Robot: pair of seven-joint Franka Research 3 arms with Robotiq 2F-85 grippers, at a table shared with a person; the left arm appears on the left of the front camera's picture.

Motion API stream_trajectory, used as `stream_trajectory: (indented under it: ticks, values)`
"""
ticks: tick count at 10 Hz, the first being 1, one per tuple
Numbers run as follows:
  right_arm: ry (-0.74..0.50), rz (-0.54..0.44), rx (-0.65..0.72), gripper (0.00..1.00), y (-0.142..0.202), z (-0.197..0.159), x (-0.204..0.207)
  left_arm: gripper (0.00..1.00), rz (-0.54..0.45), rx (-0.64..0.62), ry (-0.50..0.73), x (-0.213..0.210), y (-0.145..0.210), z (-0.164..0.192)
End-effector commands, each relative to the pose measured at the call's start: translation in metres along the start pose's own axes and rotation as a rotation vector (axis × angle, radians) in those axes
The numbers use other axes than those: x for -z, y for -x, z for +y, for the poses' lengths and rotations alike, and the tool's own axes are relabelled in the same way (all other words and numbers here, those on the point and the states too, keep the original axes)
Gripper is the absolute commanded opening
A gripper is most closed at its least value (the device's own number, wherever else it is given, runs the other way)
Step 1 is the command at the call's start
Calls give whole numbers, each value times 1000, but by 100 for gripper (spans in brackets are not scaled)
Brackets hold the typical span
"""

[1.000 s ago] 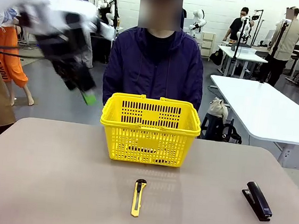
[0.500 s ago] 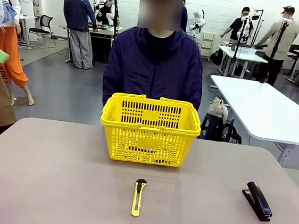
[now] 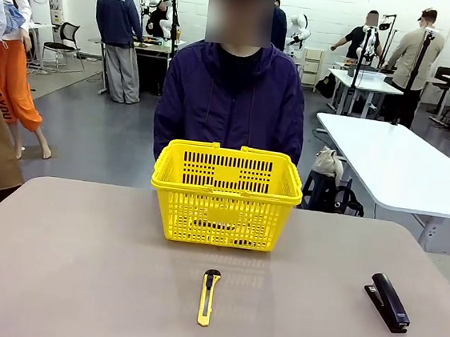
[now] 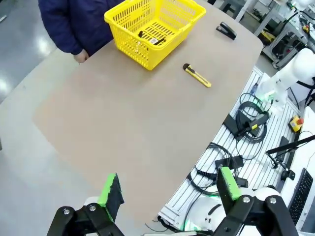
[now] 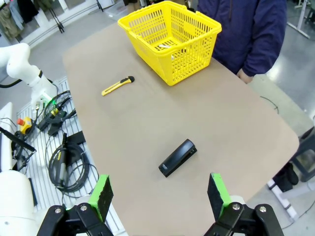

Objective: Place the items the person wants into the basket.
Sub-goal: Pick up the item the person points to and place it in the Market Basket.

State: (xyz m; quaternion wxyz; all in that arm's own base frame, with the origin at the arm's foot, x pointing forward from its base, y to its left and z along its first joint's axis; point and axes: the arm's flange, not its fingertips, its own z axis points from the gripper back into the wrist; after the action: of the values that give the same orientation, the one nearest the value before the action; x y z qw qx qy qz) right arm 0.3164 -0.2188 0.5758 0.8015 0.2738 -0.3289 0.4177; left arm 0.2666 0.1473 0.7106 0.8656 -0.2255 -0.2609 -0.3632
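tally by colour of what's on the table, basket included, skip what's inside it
Yellow: 1, the basket
Yellow and black: 1, the utility knife
Black: 1, the stapler
Total: 3

Bright yellow basket [image 3: 225, 194] with slotted mesh sides on a plain beige-brown table [image 3: 77, 274]. Yellow utility knife [image 3: 208, 296] with a black end. Solid black stapler [image 3: 388, 301]. Dark purple zip jacket over a black shirt on the person [image 3: 232, 101]. Black grippers — left gripper [image 4: 167, 189] and right gripper [image 5: 160, 194] — with vivid green pads.
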Motion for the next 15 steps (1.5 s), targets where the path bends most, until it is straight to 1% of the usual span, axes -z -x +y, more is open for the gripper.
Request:
stream_trajectory:
  ticks: [1, 2, 3, 4, 6, 7, 8, 10, 11, 15]
  values:
    - [-6, -33, -14, 100, 0, -1, 1, 100, -9, 38, -1, 8, 5, 4]
    - [-6, -33, -14, 100, 0, -1, 1, 100, -25, 52, 16, 14, 4, 9]
    - [-6, -33, -14, 100, 0, -1, 1, 100, -66, 62, 21, 23, 12, 6]
    - [-6, -33, -14, 100, 0, -1, 1, 100, -114, 74, 29, 30, 26, -5]
    - [-6, -33, -14, 100, 0, -1, 1, 100, -142, 103, 54, 39, 15, 12]
    - [-6, -33, -14, 100, 0, -1, 1, 100, -176, 112, 52, 41, 29, -3]
    - [-6, -33, -14, 100, 0, -1, 1, 100, -209, 135, 54, 41, 30, -5]
    - [-6, -33, -14, 100, 0, -1, 1, 100, -275, 182, 79, 45, 17, -2]
    - [-6, -33, -14, 100, 0, -1, 1, 100, -190, 122, 71, 36, 24, 0]
    - [-6, -33, -14, 100, 0, -1, 1, 100, -190, 122, 71, 36, 24, 0]
